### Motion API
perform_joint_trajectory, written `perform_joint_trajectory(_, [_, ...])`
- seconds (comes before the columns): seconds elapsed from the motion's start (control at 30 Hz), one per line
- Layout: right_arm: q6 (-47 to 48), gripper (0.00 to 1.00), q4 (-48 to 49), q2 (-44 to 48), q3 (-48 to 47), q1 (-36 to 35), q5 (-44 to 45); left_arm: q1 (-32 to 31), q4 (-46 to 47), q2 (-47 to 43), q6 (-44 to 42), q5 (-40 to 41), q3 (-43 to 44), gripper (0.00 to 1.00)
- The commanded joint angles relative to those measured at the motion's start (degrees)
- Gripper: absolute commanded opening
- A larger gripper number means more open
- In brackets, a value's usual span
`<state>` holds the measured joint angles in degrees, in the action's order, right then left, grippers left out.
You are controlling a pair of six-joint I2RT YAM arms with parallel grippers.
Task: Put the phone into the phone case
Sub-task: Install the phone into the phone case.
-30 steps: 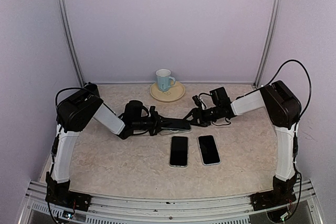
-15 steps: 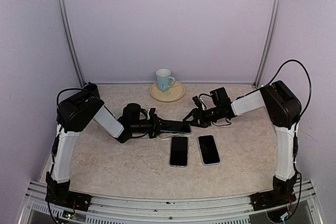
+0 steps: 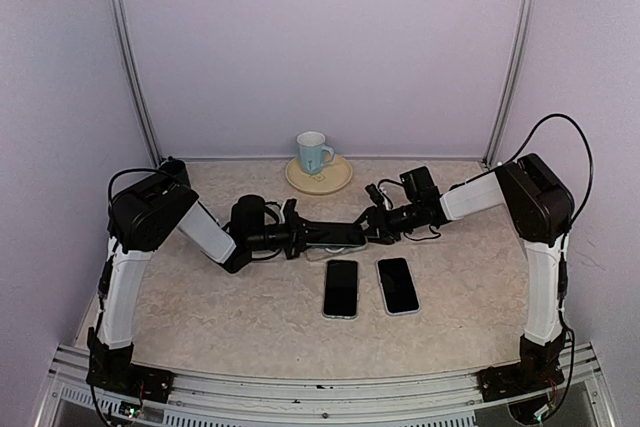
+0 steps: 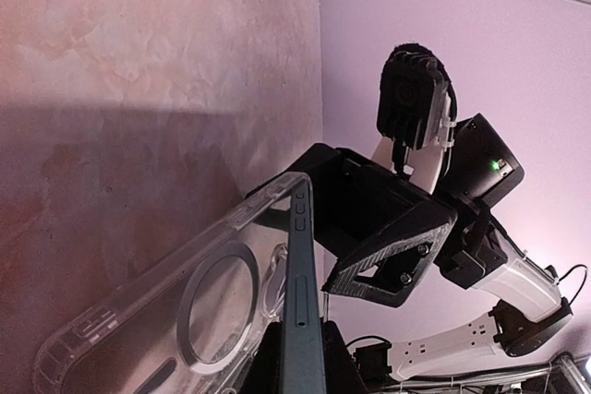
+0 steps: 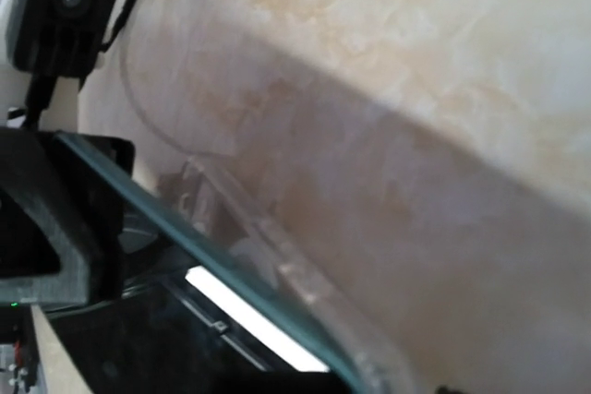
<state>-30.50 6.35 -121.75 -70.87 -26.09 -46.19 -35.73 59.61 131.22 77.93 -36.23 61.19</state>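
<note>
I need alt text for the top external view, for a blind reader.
Mid-table, the left gripper holds a phone, and the right gripper is at its other end. Two more phones lie flat nearer the viewer; a blue cup on a saucer stands behind.

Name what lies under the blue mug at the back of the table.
A pale yellow saucer lies under the mug, its rim showing in front and at both sides. The mug covers the saucer's back part, so nothing there can be seen.
</note>
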Motion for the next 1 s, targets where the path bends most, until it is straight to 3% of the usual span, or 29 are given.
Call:
perform_joint_trajectory(0.0, [-1.41,0.61,1.68,1.26,0.35,-0.14,-3.71,-0.11,3.10,-0.55,-1.40,-1.21,2.60,0.00])
perform_joint_trajectory(0.27, [-3.59,0.54,4.40,-0.45,-0.77,-1.72,-8.55,-0.69,2.96,1.04,-1.24,-2.30,4.59,0.00])
perform_joint_trajectory(0.7, [-14.51,0.45,20.95,-2.09,1.70,-2.13,-17.48,-1.28,3.02,2.19,-0.88,-3.84,6.09,0.00])
perform_joint_trajectory(0.97, [-22.44,0.28,33.47,-2.86,4.16,-2.13,-21.02,-0.97,4.40,2.50,0.02,-4.19,5.43,0.00])
